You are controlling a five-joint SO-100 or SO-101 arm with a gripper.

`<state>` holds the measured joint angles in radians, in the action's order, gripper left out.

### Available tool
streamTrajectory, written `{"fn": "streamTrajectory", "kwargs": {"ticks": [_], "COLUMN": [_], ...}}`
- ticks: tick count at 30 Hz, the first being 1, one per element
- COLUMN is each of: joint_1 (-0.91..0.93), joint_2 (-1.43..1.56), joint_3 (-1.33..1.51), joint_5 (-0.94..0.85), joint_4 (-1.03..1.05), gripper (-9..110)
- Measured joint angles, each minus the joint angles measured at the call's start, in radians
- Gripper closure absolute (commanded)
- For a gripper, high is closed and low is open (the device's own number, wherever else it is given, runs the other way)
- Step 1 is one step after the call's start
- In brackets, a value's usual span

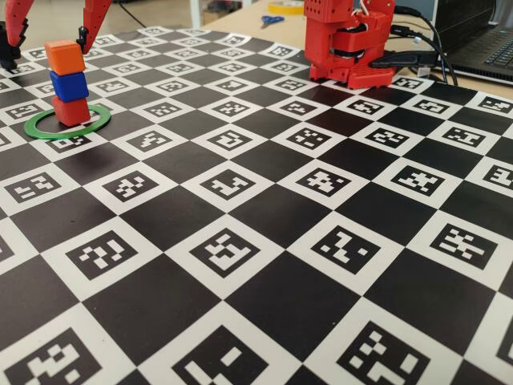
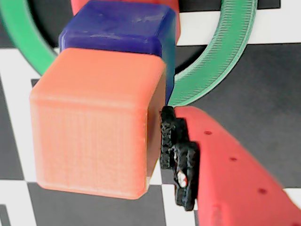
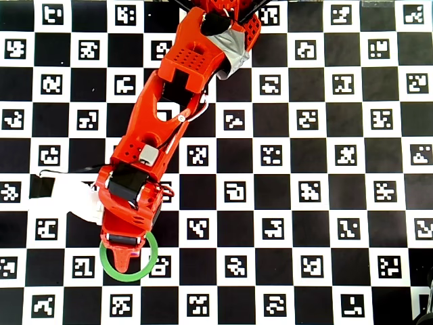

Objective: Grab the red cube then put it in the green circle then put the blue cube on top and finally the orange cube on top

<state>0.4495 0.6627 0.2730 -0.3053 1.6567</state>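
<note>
Starting at the near edge in the fixed view, the checkered worktop (image 1: 264,241) is lying bare, nothing but marker squares running out toward the far left, where the action is sitting. There the green circle (image 1: 94,126) is lying flat, and inside it the red cube (image 1: 72,111) is carrying the blue cube (image 1: 70,85), which is carrying the orange cube (image 1: 65,57), a three-high tower leaning slightly off square, so the stacking looks complete. The claw (image 2: 101,141) is hanging right over the top block: in the wrist view one red finger with its black pad (image 2: 178,155) is standing just beside the orange cube's (image 2: 94,122) right face, seemingly apart from it, with the blue cube (image 2: 120,26) and the green circle (image 2: 230,56) showing below. The other finger is out of frame, so I cannot tell whether the claw is parted or pinching. I judge it is hanging there to let go cleanly without nudging the tower. From overhead, the arm (image 3: 169,115) is reaching from the far base down over the green circle (image 3: 153,261), hiding the stack. Farther back in the fixed view, the red base (image 1: 349,44) is sitting at the worktop's far edge.
</note>
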Motion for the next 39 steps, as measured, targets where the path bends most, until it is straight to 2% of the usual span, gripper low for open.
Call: {"fn": "streamTrajectory", "kwargs": {"ticks": [9, 21, 35, 39], "joint_1": [0.000, -0.075, -0.153, -0.173], "joint_2": [0.058, 0.495, 1.157, 1.315], "joint_3": [0.107, 0.614, 1.583, 1.779], "joint_5": [0.028, -0.015, -0.299, -0.387], "joint_4": [0.026, -0.037, -0.440, -0.538], "gripper": [62, 65, 103, 107]}}
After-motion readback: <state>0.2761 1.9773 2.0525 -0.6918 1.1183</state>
